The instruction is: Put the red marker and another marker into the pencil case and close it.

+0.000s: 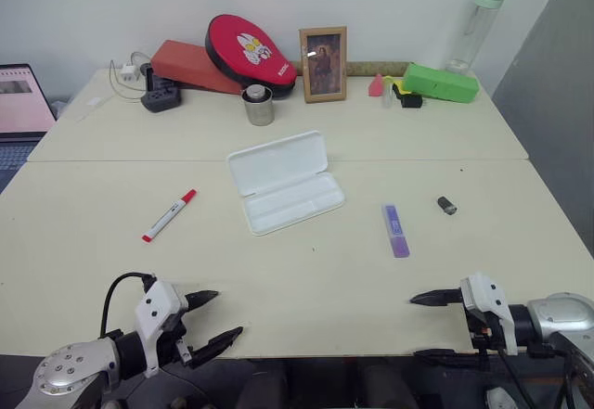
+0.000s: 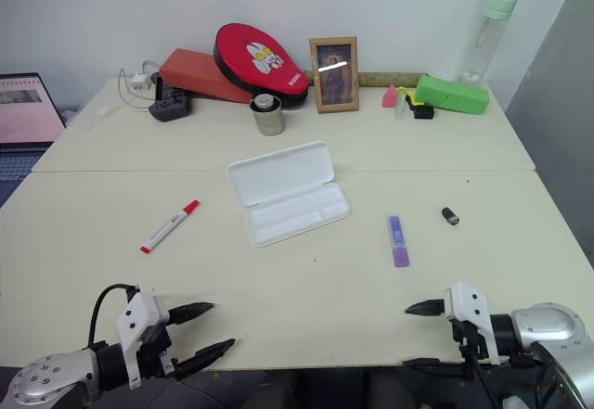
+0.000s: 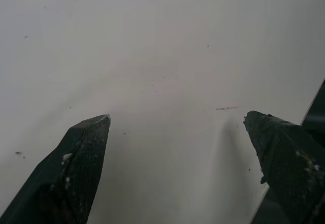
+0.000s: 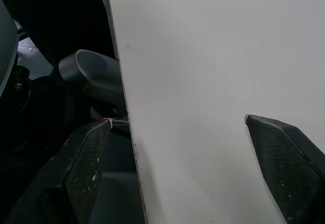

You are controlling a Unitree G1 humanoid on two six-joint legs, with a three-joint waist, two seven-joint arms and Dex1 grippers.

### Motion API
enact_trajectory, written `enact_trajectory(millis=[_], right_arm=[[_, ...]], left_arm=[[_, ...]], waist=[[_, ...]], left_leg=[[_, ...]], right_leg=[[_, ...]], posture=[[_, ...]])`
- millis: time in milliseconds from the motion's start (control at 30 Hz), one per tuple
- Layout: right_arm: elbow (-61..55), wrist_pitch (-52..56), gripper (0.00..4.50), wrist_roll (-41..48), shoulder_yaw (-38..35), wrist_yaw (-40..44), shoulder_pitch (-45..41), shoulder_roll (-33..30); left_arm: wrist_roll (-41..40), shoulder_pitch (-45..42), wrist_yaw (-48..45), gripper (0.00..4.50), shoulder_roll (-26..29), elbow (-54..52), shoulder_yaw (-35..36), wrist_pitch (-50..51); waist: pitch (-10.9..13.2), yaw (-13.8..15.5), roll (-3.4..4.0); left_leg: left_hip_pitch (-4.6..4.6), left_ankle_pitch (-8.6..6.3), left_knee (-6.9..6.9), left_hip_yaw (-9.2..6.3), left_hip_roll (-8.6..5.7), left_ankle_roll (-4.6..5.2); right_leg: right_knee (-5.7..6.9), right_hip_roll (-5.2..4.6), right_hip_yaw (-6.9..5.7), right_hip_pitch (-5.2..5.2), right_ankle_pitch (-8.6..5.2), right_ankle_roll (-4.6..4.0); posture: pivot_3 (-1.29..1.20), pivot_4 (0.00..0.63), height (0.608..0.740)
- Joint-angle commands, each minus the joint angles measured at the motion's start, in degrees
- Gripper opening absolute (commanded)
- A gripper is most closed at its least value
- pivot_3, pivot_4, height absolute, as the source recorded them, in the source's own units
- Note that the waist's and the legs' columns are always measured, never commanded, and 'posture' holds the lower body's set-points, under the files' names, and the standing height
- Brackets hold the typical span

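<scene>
Both my grippers open, empty, at near table edge: left gripper, right gripper. No step started yet. White hinged plastic pencil case lies open at centre. Slim white red-capped marker left of case, apart. Flat translucent purple marker right of case. Next, I judge: my left reaches far toward red marker, pinches barrel. Surface: cream table, clutter along far wall, laptop far left.

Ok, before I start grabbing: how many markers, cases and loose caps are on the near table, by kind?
Markers: 2, the red marker and the purple marker.
Pencil cases: 1, the white pencil case, lying open.
Small dark caps: 1, the dark cap.
Total: 4.
</scene>
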Motion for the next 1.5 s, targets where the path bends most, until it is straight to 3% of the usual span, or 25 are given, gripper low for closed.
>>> enact_trajectory(millis=[33, 1100, 1300, 1500], right_arm=[[-1.8, -0.5, 4.43, 0.4, -0.9, 0.6, 0.2, -0.4], [-2.7, -0.9, 4.43, 1.0, -1.5, 2.3, 0.8, -1.2], [-8.0, 9.1, 4.43, 12.0, -6.6, -3.8, -6.4, 0.4], [-8.2, 13.4, 4.43, 10.4, -5.7, -14.0, -16.6, 3.9]], left_arm=[[-0.3, 0.1, -0.8, 4.5, 0.7, -1.9, 0.2, 0.3], [2.2, -1.4, 0.0, 4.5, -0.3, -1.5, -3.1, -0.4], [-5.5, -11.1, 2.3, 4.5, 0.3, -4.9, -0.8, 7.7], [-3.5, -26.7, 2.1, 4.5, 1.1, -0.1, -7.5, 11.6]], waist=[[0.0, 0.0, 0.0], [0.0, 0.2, 0.0], [0.0, 0.3, 0.01], [0.0, 0.5, -0.01]], left_leg=[[0.0, 0.0, 0.0, 0.0, 0.0, 0.0], [0.05, -0.01, 0.0, -0.05, 0.0, -0.01], [0.05, -0.01, 0.01, -0.08, 0.0, -0.01], [0.04, -0.01, 0.02, -0.1, -0.05, -0.02]], right_leg=[[0.0, 0.0, 0.0, 0.0, 0.0, 0.0], [-0.05, -0.01, 0.0, 0.09, -0.02, 0.03], [-0.03, -0.01, -0.01, 0.11, -0.03, 0.06], [0.01, 0.14, -0.06, 0.11, 0.06, -0.05]], posture=[[0.0, 0.15, 0.74], [0.0, 0.15, 0.74], [0.0, 0.15, 0.74], [0.0, 0.15, 0.74]])
